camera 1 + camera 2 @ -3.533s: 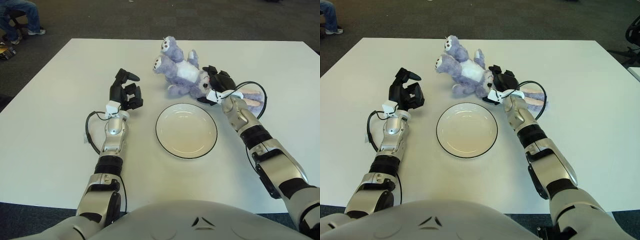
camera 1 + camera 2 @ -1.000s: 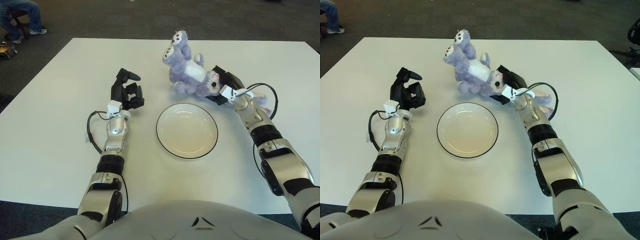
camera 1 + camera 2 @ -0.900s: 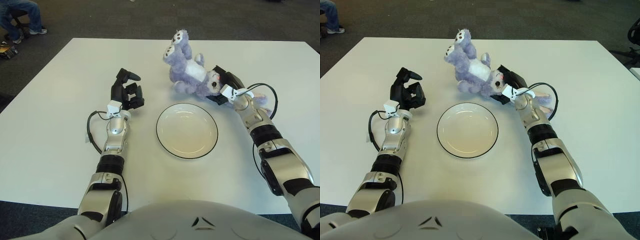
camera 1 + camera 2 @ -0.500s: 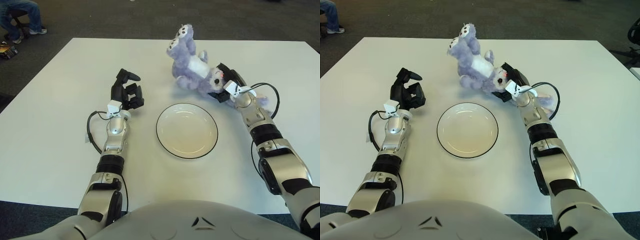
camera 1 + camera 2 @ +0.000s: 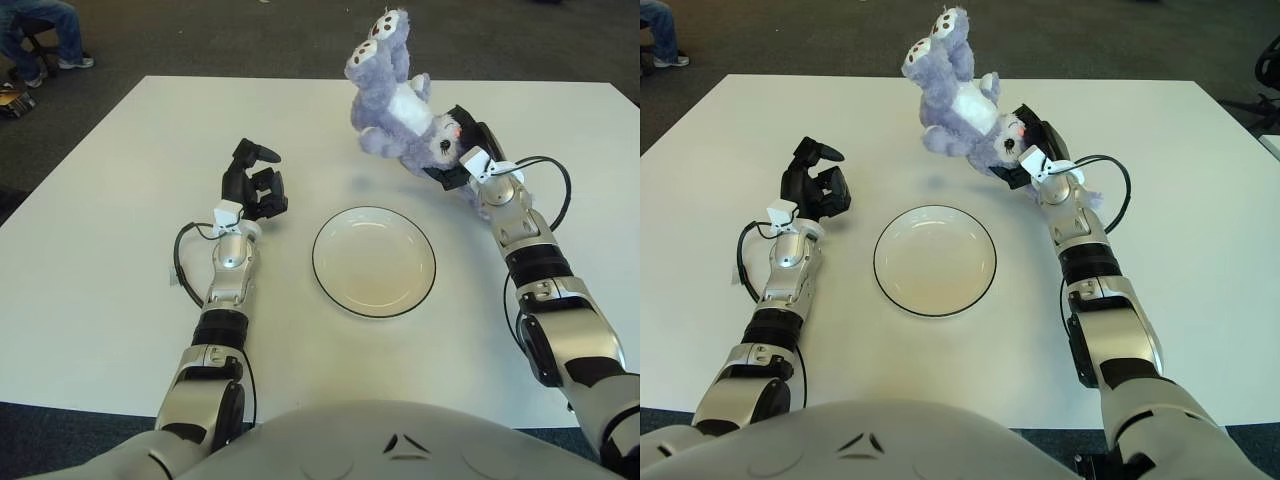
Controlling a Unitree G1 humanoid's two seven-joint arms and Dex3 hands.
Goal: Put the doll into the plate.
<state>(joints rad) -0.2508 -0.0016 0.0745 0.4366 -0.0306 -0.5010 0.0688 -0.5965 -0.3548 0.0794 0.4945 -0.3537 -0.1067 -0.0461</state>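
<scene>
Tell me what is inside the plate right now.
Nothing lies in the plate; its whole cream surface shows bare. The doll is held up off the table by the right hand, beyond the plate's far right rim. The left hand rests to the plate's left.

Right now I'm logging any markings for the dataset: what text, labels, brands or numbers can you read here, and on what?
None readable: the plush doll held up by the right hand, the plate, the white table and the idle left hand show no words, numbers or logos.
</scene>
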